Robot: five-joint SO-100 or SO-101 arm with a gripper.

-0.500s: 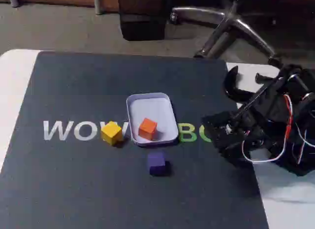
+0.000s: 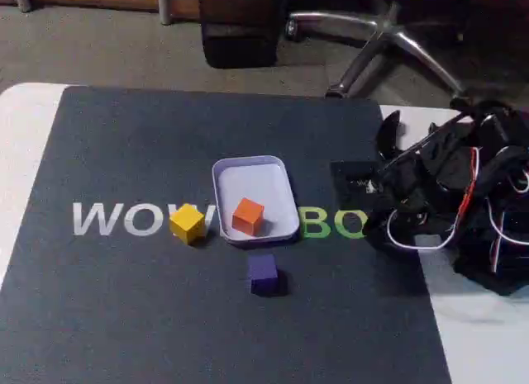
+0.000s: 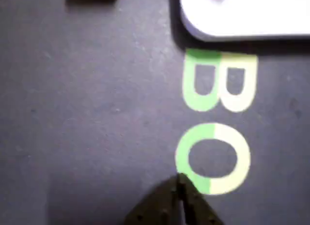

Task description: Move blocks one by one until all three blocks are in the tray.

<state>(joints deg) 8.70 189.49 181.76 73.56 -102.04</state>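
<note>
Fixed view shows a white counter nearly covered by a dark mat printed with pale and green letters. Beyond the far edge lies a floor with the chrome legs of an office chair. At the right edge of the mat sits the black arm, folded low, with white and red wires looping around it.

Near the middle of the mat rests the pale lavender-white tray, long side running away from the camera. The orange block sits inside it, in the near half, close to the tray's near rim. The yellow block stands on the mat just beside the tray's left rim as this view shows it, over the printed lettering. The purple block lies on the mat just in front of the tray's near rim, apart from it.

Wrist view looks straight down on the mat, with the green and cream letters "B" and "O" below a corner of the tray. The hand enters from the bottom edge, its dark fingertips pressed together with nothing between them, the tips over the left rim of the letter "O".
</note>
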